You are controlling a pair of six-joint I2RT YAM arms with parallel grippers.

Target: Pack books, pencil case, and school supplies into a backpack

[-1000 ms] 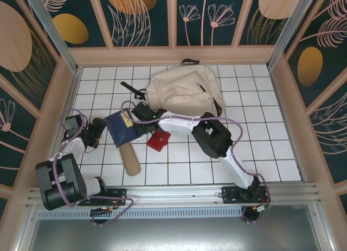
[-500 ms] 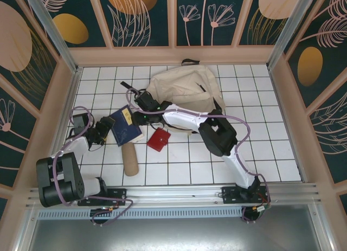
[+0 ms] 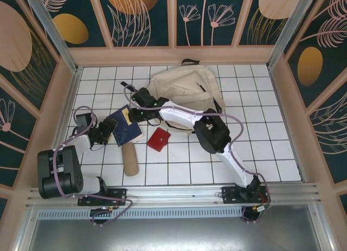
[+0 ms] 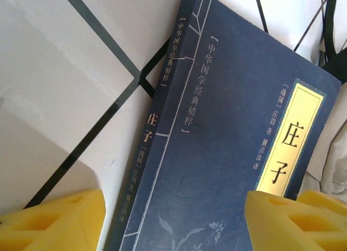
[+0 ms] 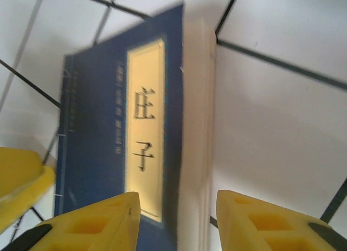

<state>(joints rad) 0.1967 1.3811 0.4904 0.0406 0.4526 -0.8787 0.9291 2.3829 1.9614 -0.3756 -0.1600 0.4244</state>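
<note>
navy book (image 5: pixel 100 126) on tiles (image 5: pixel 282 115) | tool (image 5: pixel 179 221) spread over its page edge

Items on the tiled table, counted from above. One beige backpack (image 3: pixel 184 88), far centre. One navy book (image 3: pixel 126 133) with one yellow label (image 3: pixel 125 117), left of centre; its thick page edge in the right wrist view leaves it unclear whether a second book lies beneath. One tan pencil case (image 3: pixel 129 160), near left. One red square (image 3: pixel 159 139), centre. Two arms: left arm (image 3: pixel 59 172), right arm (image 3: pixel 214 134).
</note>
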